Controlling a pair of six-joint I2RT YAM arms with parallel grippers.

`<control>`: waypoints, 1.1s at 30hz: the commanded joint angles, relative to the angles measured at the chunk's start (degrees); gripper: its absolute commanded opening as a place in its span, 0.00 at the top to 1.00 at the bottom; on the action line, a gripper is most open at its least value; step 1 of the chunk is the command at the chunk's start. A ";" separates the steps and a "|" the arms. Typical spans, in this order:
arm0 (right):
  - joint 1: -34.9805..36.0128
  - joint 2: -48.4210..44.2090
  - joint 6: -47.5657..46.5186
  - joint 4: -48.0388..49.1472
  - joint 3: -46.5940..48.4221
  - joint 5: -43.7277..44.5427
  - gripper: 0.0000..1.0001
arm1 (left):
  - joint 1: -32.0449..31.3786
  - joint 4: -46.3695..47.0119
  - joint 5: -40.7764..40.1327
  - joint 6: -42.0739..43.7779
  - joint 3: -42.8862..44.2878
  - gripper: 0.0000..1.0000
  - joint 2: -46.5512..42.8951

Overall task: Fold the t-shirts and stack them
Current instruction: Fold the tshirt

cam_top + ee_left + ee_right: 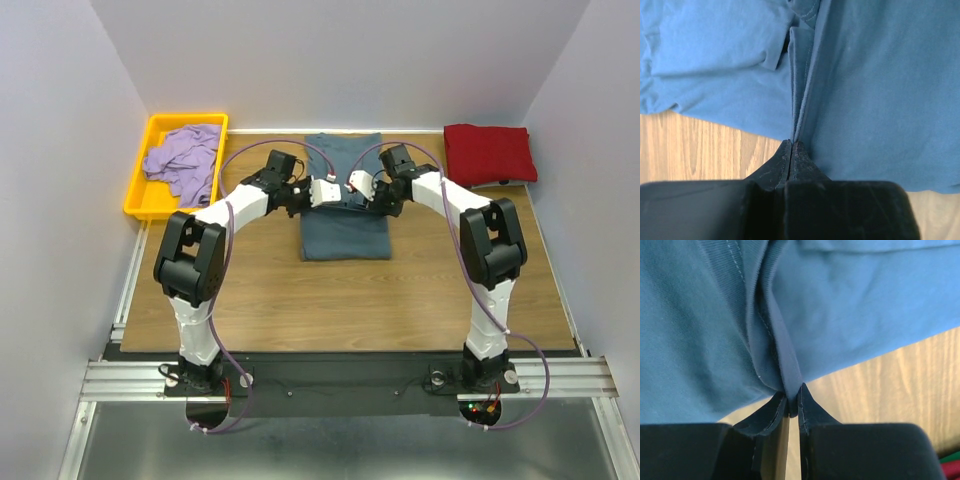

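Note:
The slate blue-grey t-shirt lies partly folded at the middle back of the table. My left gripper is shut on a fold of its cloth, lifted off the wood. My right gripper is shut on another fold of the same shirt. The two grippers stand close together over the shirt's middle. The dark red t-shirt lies folded at the back right corner. The pale lavender t-shirt lies crumpled in the yellow tray.
The yellow tray stands at the back left, at the table's edge. White walls close the back and both sides. Bare wood table lies in front of the blue shirt.

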 commanded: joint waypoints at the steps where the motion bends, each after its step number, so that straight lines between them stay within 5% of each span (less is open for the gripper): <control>1: -0.74 2.60 -0.96 1.13 4.91 -0.56 0.99 | 1.27 0.81 0.89 0.12 3.78 1.00 1.41; 20: -2.93 6.02 -0.61 1.21 8.96 -0.56 0.99 | 1.88 1.25 0.72 -0.14 10.20 1.00 7.65; 24: -2.93 8.31 1.06 1.21 11.24 0.06 0.80 | 2.06 2.57 -0.25 -1.81 11.78 0.94 9.67; 26: -3.02 8.84 2.64 1.21 12.91 0.93 0.67 | 2.67 2.75 -0.34 -3.83 13.62 0.83 10.73; 33: -4.95 6.21 10.19 1.21 17.92 1.99 0.56 | 5.05 6.52 1.59 -16.37 15.83 0.67 7.58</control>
